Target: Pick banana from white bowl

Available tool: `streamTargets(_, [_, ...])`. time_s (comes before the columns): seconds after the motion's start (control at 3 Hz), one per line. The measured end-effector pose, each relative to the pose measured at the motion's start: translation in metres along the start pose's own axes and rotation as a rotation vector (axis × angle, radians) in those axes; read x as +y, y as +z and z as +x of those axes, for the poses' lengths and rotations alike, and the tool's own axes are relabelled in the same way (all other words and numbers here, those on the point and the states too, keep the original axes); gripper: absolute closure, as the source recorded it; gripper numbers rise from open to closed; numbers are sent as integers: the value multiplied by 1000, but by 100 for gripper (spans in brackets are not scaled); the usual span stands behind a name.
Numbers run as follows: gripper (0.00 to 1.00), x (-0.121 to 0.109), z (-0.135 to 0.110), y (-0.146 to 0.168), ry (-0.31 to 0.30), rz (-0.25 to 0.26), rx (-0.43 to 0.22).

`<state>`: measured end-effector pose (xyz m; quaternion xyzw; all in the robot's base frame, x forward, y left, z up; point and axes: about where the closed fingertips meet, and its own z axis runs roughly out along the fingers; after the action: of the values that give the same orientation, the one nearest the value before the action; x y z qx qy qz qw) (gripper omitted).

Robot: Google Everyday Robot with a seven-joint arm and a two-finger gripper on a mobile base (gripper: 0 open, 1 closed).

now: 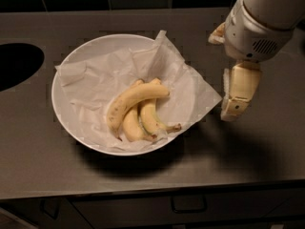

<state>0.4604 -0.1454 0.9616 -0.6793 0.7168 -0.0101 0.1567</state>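
Note:
The banana [133, 102], the longest of three, pale yellow and arched, lies on top of two shorter bananas [143, 120] in the white bowl [64, 106]. A crumpled white paper sheet [183, 82] lines the bowl under them and sticks out over its right rim. My gripper [228, 63] hangs above the counter just right of the bowl, at the paper's corner. It is open and empty, with one cream finger [238, 92] pointing down and the other [217, 32] partly hidden behind the wrist. It touches neither the bowl nor the bananas.
The bowl stands on a dark grey counter [248, 151]. A dark round opening [14, 63] is at the left edge. Dark tiles run along the back, and a drawer with a handle [188, 206] sits under the front edge.

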Motion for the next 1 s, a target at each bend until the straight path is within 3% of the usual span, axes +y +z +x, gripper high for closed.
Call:
streamTargets(0.33, [0, -3, -38, 15, -121, -49, -31])
streamTargets(1.0, [0, -6, -53, 27, -156, -72, -55])
